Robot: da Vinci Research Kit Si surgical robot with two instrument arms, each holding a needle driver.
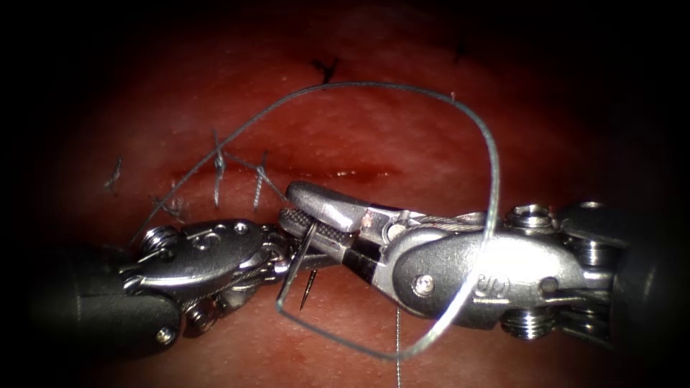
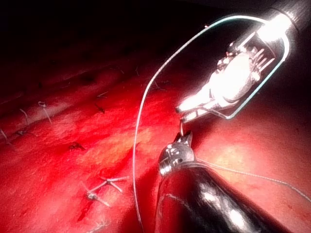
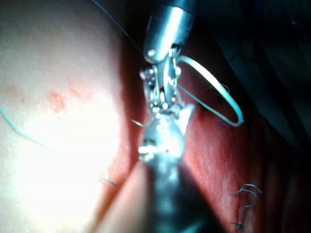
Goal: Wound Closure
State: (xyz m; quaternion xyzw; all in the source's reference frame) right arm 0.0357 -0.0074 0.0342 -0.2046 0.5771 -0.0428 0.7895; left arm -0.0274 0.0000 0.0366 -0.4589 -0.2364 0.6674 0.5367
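The cut runs across the tissue, with red fluid pooled in it. The curved needle is free of the tissue, on the near side of the cut, where the two tools' tips meet. My left tool is shut on the needle low on its curve, and the dark point hangs below. My right tool is open, and the needle's upper stretch lies across the ribbed face of its lower jaw. Thread arcs in a wide loop over the right tool. The left wrist view shows the left tool, the needle and the right tool.
Several dark stitches with cut ends cross the left stretch of the cut, and two more knots sit further back. The thread loop hangs over the right tool. Thread trails down over stitched tissue.
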